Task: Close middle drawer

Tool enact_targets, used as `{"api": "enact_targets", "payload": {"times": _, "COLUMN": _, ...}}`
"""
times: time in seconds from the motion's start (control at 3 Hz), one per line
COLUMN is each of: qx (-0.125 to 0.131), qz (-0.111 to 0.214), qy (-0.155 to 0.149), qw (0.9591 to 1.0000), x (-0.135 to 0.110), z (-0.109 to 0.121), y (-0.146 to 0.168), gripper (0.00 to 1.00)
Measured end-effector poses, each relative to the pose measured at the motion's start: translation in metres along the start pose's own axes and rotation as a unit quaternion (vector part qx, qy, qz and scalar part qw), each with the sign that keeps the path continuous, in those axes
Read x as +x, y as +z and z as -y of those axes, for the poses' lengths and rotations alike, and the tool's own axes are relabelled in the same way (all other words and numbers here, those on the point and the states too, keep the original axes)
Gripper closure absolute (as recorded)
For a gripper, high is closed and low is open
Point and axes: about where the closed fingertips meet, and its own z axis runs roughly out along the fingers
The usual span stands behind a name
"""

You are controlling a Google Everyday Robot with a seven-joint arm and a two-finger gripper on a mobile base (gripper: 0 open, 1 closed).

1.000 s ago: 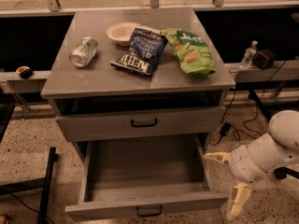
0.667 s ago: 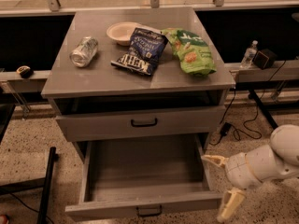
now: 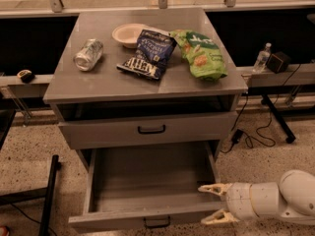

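Note:
The grey cabinet [image 3: 147, 90] has a shut drawer with a dark handle [image 3: 151, 129] under its top. Below it, the second drawer [image 3: 147, 181] is pulled far out and is empty inside. Its front panel [image 3: 123, 221] and handle [image 3: 157, 223] lie at the bottom of the view. My gripper [image 3: 215, 203] is open, with pale fingers pointing left. It sits at the drawer's front right corner, one fingertip [image 3: 206, 187] over the right side wall and the other fingertip [image 3: 209, 220] at the front panel's right end. It holds nothing.
On the cabinet top lie a can [image 3: 88, 54] on its side, a white bowl [image 3: 129, 33], a blue chip bag [image 3: 147, 54] and a green chip bag [image 3: 201, 53]. A water bottle [image 3: 262, 58] and a black box [image 3: 278, 61] sit on a ledge at right. Cables [image 3: 251, 132] cross the floor.
My gripper has dropped lower and turned from pointing down to pointing left, and now sits at the open drawer's front right corner. The drawer has not moved.

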Motion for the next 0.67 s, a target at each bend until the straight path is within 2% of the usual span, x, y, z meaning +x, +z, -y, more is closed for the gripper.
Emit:
{"api": "enact_targets", "payload": {"times": 0.33, "qx": 0.007, "qz": 0.027, "qy": -0.047, "qw": 0.9985, "x": 0.0087, "z": 0.0000, "y": 0.0147, "gripper": 0.63}}
{"api": "enact_targets", "payload": {"times": 0.67, "qx": 0.001, "qz": 0.031, "qy": -0.053, "qw": 0.9981, "x": 0.0086, "z": -0.0033, "y": 0.0220, "gripper": 0.86}}
